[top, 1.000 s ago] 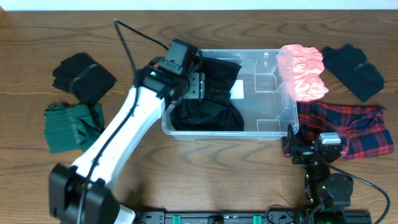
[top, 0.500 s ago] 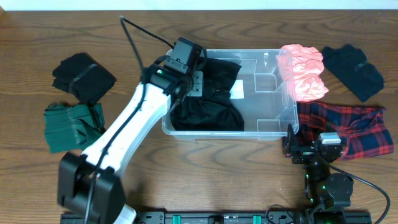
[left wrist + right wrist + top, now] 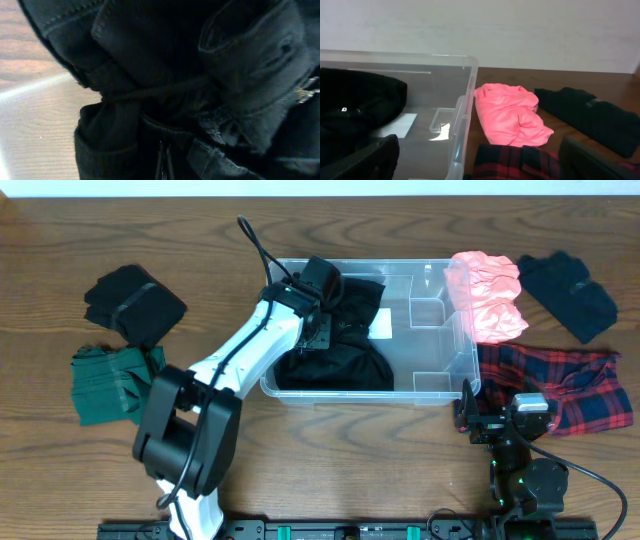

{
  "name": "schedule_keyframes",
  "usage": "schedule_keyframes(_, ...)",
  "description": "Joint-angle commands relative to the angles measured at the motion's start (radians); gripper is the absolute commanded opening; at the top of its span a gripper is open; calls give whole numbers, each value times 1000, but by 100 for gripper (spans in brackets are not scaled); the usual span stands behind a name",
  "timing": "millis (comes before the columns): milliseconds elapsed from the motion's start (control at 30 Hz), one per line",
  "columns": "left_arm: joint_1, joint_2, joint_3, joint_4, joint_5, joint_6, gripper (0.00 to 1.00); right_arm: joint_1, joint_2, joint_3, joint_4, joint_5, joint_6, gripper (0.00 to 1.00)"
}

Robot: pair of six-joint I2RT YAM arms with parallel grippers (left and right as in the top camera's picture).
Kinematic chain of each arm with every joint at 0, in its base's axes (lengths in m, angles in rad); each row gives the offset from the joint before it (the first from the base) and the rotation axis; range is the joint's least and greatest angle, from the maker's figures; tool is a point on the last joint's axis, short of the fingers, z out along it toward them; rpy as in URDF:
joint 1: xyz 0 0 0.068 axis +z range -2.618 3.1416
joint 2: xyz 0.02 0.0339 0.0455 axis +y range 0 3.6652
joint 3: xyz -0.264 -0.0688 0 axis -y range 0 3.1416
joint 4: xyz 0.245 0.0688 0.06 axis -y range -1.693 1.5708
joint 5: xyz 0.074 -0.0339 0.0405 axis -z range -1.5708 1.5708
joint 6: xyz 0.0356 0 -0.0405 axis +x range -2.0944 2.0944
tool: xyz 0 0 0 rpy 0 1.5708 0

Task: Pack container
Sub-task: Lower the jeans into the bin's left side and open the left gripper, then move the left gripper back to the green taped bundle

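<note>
The clear container point(image 3: 432, 345) sits mid-table with a black garment point(image 3: 340, 360) bunched in its left half and a white label point(image 3: 381, 325) on its base. My left gripper point(image 3: 323, 328) reaches over the left rim and rests down on that garment. In the left wrist view the black garment point(image 3: 165, 75) fills the frame and the left gripper point(image 3: 162, 161) is shut, its tips pressed together against the cloth. My right gripper point(image 3: 497, 422) is parked by the container's front right corner. It is open point(image 3: 480, 167) with nothing between its fingers.
A pink cloth point(image 3: 487, 295) drapes at the container's right wall, with a dark cloth point(image 3: 568, 295) beyond it and a red plaid cloth point(image 3: 560, 385) in front. On the left lie a black cloth point(image 3: 133, 302) and a green cloth point(image 3: 115, 380).
The left gripper has shut and moved down onto the black garment. The right arm has not moved.
</note>
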Motion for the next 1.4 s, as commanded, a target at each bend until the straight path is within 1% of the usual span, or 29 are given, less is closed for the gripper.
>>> schedule_keyframes(0, -2, 23, 11, -15, -35, 5, 6, 6, -5, -2, -3, 7, 10, 99)
schedule_keyframes(167, -2, -34, 24, -15, -35, 5, 6, 6, -5, -2, -3, 7, 10, 99)
schedule_keyframes(433, 3, -238, 31, -8, -48, 11, 7, 6, -5, -2, -3, 7, 10, 99)
schedule_keyframes(533, 18, -309, 31, -16, -143, 31, 17, 6, -5, -2, -3, 7, 10, 99)
schedule_keyframes(567, 26, -326, 31, -22, -183, 32, 17, 6, -5, -2, -3, 7, 10, 99)
schedule_keyframes(600, 37, -342, 31, -29, -222, 32, 22, 6, -5, -2, -3, 7, 10, 99)
schedule_keyframes(633, 51, -358, 31, -40, -261, 32, 24, 6, -5, -2, -4, 7, 10, 99)
schedule_keyframes(700, 80, -378, 31, -65, -309, 32, 54, 6, -5, -2, -4, 7, 10, 99)
schedule_keyframes(733, 100, -386, 31, -82, -324, 32, 63, 6, -5, -2, -3, 7, 10, 99)
schedule_keyframes(833, 163, -393, 31, -134, -327, 32, 84, 6, -5, -2, -4, 7, 10, 99)
schedule_keyframes(867, 187, -392, 30, -152, -327, 32, 88, 6, -5, -2, -3, 7, 10, 99)
schedule_keyframes(1100, 359, -391, 27, -238, -327, 31, 96, 6, -5, -2, -3, 7, 10, 99)
schedule_keyframes(1233, 449, -391, 19, -261, -327, 25, 98, 6, -5, -2, -3, 7, 10, 99)
schedule_keyframes(1367, 524, -391, -20, -268, -327, -34, 99, 6, -5, -2, -3, 7, 10, 99)
